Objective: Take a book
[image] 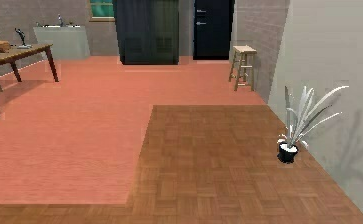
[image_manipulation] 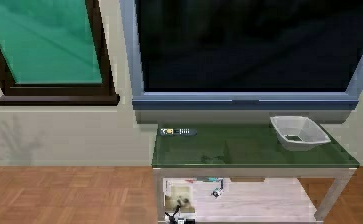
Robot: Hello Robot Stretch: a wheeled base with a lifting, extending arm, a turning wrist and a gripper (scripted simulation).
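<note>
- A flat pale thing with dark and reddish marks lies at the left end of the lower shelf in the arm side view. Its shape would suit a book, but it is too small to be sure. The picture's bottom edge cuts off a separate black and white thing in front of it.
- Just right of it on the same shelf sits a small dark speck, too small to name.
- The shelf belongs to a glass worktop with a green top and pale legs. The feet are cut off at the bottom edge.
- On the green top, toward the right, stands a shallow white basin. At the back left corner are tiny yellow and white bits that I cannot make out.
- Behind the top is a wide dark window in a blue-grey frame, cut off at the top. Left of it is a teal window in a dark wood frame, also cut off at the top and left.
- The claw's state cannot be told from these pictures, nor how it stands to the flat pale thing.
- In the forward view a brown parquet floor meets a reddish floor.
- A white-leaved plant in a black pot stands by the right wall, and a wooden stool stands farther back.
- Two dark doors close the far wall.
- At the left edge a wooden worktop, partly cut off, carries a bowl.
</note>
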